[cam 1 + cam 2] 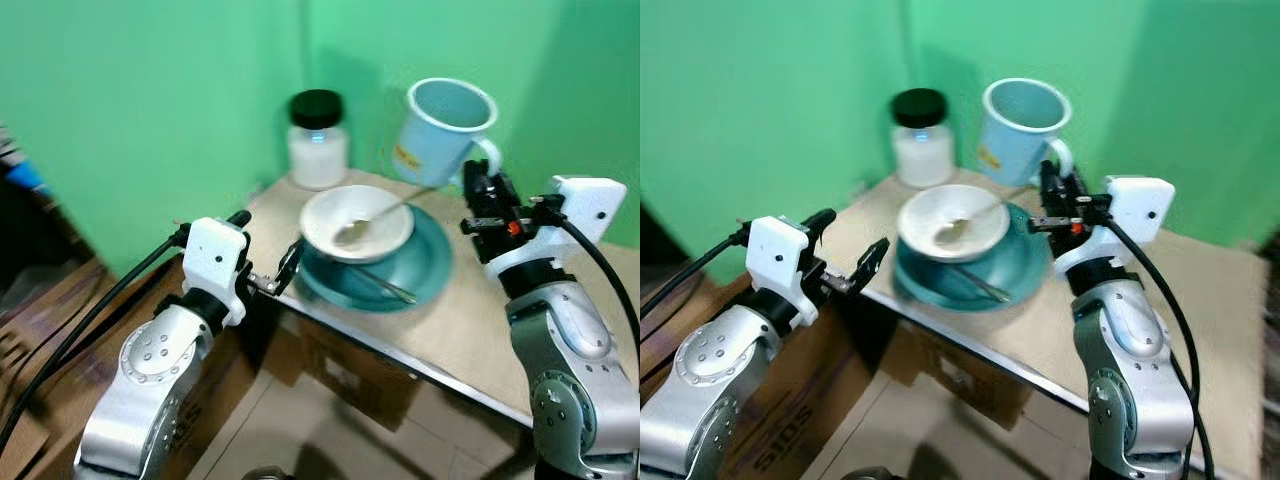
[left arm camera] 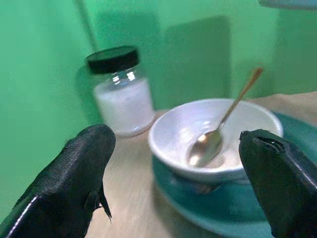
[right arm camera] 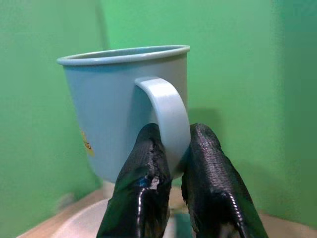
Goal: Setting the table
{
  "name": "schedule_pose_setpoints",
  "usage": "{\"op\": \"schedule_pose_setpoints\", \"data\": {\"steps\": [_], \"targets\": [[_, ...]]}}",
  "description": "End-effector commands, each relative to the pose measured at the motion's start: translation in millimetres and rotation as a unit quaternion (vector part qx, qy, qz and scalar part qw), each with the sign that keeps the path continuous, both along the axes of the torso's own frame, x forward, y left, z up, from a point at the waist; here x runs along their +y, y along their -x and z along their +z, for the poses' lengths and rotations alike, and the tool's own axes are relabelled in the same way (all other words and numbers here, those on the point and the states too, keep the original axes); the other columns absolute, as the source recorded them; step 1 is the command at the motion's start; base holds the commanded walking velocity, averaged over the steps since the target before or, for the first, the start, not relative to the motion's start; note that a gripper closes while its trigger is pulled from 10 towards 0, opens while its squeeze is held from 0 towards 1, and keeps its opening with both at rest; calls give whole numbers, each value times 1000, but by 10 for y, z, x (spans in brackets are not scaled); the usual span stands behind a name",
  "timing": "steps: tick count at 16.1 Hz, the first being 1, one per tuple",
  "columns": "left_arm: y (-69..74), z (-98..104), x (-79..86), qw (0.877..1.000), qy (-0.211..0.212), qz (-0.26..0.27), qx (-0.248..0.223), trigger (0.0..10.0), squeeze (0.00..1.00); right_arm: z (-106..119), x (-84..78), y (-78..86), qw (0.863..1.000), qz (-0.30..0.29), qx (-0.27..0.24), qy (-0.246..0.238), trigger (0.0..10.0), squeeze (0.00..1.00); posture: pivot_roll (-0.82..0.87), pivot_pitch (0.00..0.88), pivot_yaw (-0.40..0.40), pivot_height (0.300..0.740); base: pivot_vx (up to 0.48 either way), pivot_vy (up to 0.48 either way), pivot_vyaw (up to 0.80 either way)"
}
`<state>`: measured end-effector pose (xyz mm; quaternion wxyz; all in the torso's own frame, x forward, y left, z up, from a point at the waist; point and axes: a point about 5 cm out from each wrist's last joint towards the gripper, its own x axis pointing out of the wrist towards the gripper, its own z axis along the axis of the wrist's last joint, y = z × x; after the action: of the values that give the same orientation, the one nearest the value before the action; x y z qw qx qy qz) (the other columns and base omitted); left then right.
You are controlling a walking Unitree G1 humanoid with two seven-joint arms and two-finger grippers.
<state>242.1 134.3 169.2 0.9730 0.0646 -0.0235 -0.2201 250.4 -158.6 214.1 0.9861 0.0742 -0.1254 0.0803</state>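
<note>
spoon (image 1: 372,222) in bowl (image 1: 357,222), bowl on plate (image 1: 420,266)

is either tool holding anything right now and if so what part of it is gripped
The right tool holds the light blue mug by its handle, lifted above the table. The left tool is open and holds nothing.

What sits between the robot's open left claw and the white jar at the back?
Nothing: in the left wrist view, bare tabletop runs from the left gripper to the jar. The bowl with its spoon stands off to one side.
</note>
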Motion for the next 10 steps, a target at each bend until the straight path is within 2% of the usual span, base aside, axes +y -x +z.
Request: {"op": "schedule_pose_setpoints", "data": {"steps": [1, 3, 7, 10], "targets": [[-25, -14, 15, 1000, -7, 8, 0, 10000, 0, 10, -34, -5, 1000, -17, -5, 1, 10000, 0, 101, 0, 72, 740, 0, 0, -800], [-27, -1, 18, 1000, -7, 12, -2, 10000, 0, -10, -33, -18, 1000, -17, 3, -26, 10000, 0, 110, 0, 70, 740, 0, 0, -800], [-22, -10, 47, 1000, -8, 17, -2, 10000, 0, -27, -9, -19, 1000, -20, 0, -11, 10000, 0, 112, 0, 70, 740, 0, 0, -800], [-37, -4, 52, 1000, -10, 18, -2, 10000, 0, -16, 0, -16, 1000, -17, 2, -20, 10000, 0, 108, 0, 74, 740, 0, 0, -800]]}}
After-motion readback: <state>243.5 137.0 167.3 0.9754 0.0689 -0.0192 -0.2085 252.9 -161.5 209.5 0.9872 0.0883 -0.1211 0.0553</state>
